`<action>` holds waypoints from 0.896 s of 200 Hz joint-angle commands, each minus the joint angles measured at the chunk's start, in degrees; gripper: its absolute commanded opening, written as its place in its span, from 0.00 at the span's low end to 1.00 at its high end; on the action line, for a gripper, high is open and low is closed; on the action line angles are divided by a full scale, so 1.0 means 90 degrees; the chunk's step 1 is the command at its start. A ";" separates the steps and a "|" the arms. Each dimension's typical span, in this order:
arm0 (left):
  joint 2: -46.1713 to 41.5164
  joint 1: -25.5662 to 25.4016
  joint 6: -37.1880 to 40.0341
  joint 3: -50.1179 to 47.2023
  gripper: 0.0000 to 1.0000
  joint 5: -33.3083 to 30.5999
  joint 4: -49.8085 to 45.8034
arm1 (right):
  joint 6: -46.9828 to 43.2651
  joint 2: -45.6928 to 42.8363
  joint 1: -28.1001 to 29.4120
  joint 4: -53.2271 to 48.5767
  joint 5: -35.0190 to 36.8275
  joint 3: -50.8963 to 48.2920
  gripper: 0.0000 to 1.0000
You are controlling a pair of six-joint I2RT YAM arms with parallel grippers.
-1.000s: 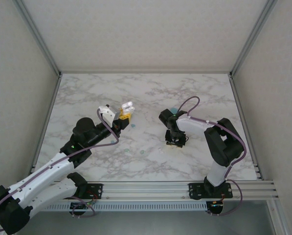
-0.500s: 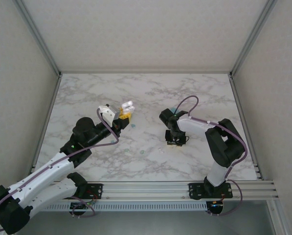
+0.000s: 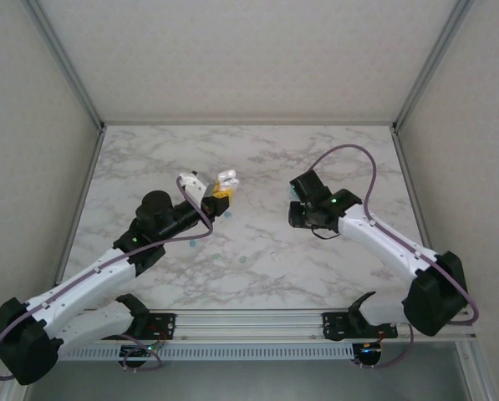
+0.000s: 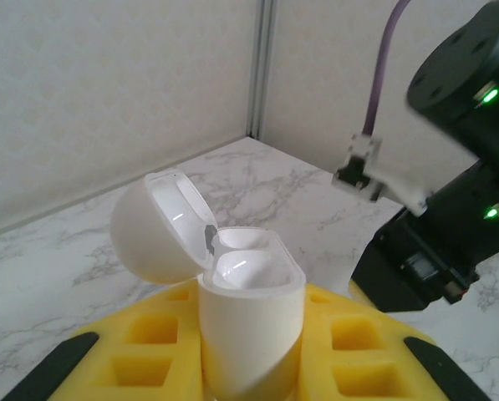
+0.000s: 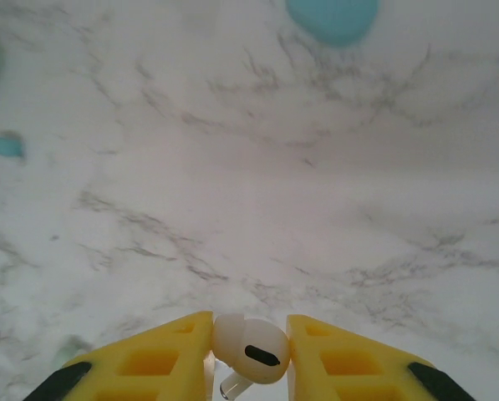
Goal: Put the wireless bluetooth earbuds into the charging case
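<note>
The white charging case (image 4: 251, 322) stands upright between my left gripper's (image 4: 249, 372) yellow fingers (image 4: 132, 359), which are shut on it. Its lid (image 4: 157, 230) is flipped open and the wells look empty. From above, the charging case (image 3: 226, 179) is held over the table's middle by the left gripper (image 3: 220, 196). A white earbud (image 5: 251, 349) is pinched between the right gripper's (image 5: 249, 355) yellow fingers (image 5: 161, 359), stem pointing down, above the marble. The right gripper (image 3: 297, 215) hovers to the right of the case, apart from it.
A teal oval case (image 5: 333, 17) lies on the marble table (image 3: 149, 167) beyond the right gripper, and a small teal bud (image 5: 5, 144) lies to its left. Tiny teal buds (image 3: 243, 261) are scattered on the table between the arms. The right arm (image 4: 458, 209) looms close beside the case.
The right arm has risen off the table with the white earbud and stretched out toward the back. The left arm has carried the open case a little to the right.
</note>
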 commanded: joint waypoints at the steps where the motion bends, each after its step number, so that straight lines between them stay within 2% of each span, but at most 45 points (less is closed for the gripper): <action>1: 0.0125 -0.0102 -0.0233 0.0279 0.13 0.0196 0.0494 | -0.0555 -0.0350 -0.0031 0.0147 0.0219 0.0337 0.28; 48: 0.0457 -0.0302 -0.0254 0.0354 0.13 0.0162 0.0720 | -0.1042 -0.0746 -0.0033 0.0276 0.0177 0.0822 0.28; 179: 0.1000 -0.0473 -0.0224 0.0646 0.12 0.0308 0.1079 | -0.1688 -0.0673 -0.0026 0.0503 -0.0625 0.1922 0.27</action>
